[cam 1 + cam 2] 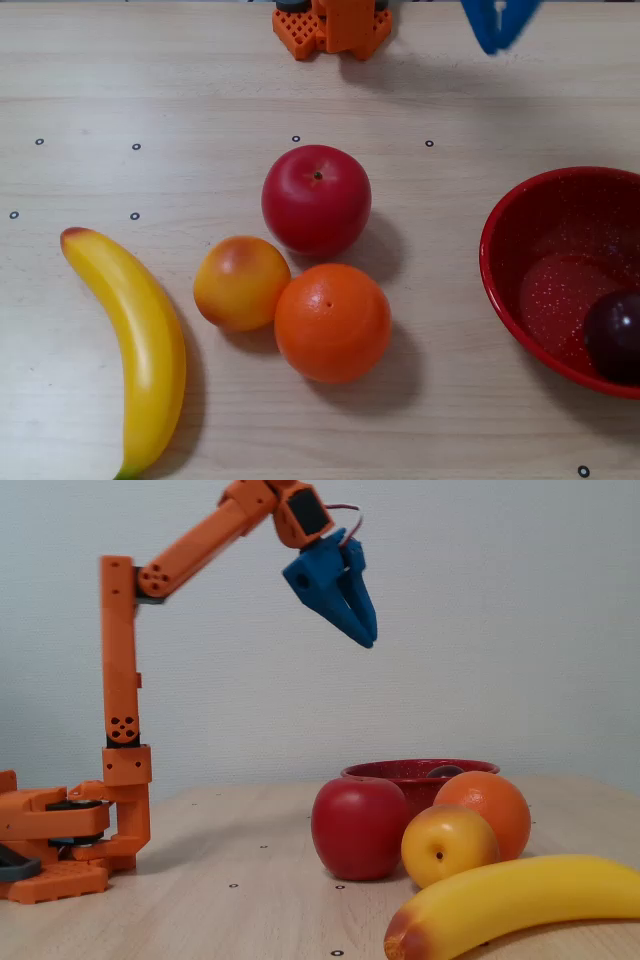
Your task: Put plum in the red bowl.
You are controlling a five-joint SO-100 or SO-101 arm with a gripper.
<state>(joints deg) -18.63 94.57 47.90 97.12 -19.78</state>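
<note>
The dark plum (pixel 613 336) lies inside the red bowl (pixel 510 215) at the right edge of the overhead view, against its near right wall. In the fixed view the red bowl's rim (pixel 385 771) shows behind the fruit, and a dark bit of the plum (pixel 445 771) peeks just above it. My blue gripper (pixel 365 638) hangs high in the air, far above the table, with its jaws together and nothing between them. In the overhead view only a blurred blue part of the gripper (pixel 497 22) shows at the top edge.
A red apple (pixel 316 199), an orange (pixel 332 322), a yellow-red peach-like fruit (pixel 241 282) and a banana (pixel 135 345) lie in the middle and left of the table. The orange arm base (pixel 332 27) stands at the far edge.
</note>
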